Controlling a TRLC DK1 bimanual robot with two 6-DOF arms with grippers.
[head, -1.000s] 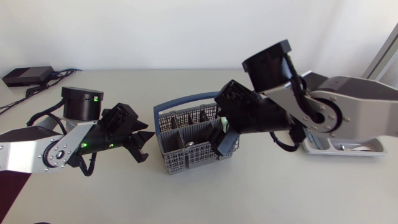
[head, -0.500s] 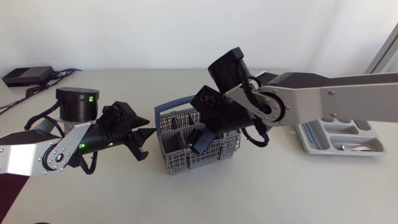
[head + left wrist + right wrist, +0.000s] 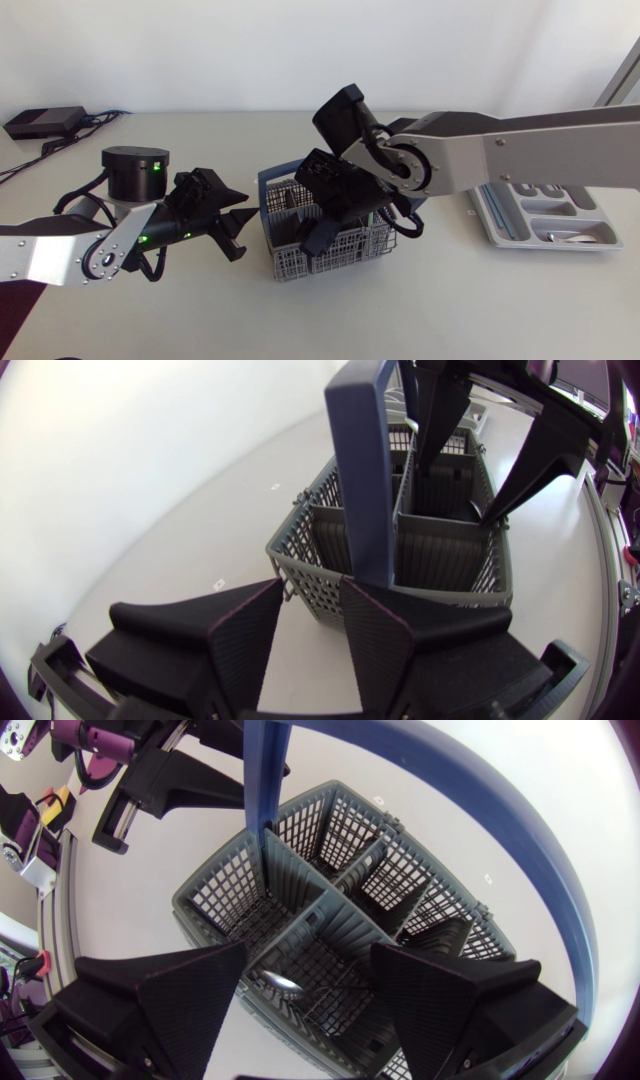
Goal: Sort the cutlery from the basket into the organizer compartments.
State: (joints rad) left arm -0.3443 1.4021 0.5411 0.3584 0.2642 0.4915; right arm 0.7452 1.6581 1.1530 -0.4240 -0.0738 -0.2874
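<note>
The grey cutlery basket (image 3: 300, 262) with a blue handle (image 3: 275, 175) stands mid-table. My right gripper (image 3: 325, 228) hangs open just over its compartments, fingers pointing down. In the right wrist view the right gripper (image 3: 308, 955) straddles the basket's (image 3: 235, 890) middle divider, and a shiny spoon (image 3: 280, 982) lies in the compartment below. My left gripper (image 3: 238, 228) is open beside the basket's left end. In the left wrist view the left gripper (image 3: 310, 595) faces the foot of the blue handle (image 3: 360, 470) without touching it. The grey organizer (image 3: 530, 210) lies at the far right.
The organizer holds some cutlery (image 3: 562, 237) in its front compartment. A black box (image 3: 42, 121) with cables sits at the table's back left corner. In the left wrist view my right arm's fingers (image 3: 440, 420) hang over the basket's far side.
My right arm has swung left and come down over the basket. The left gripper has edged closer to the basket's left end.
</note>
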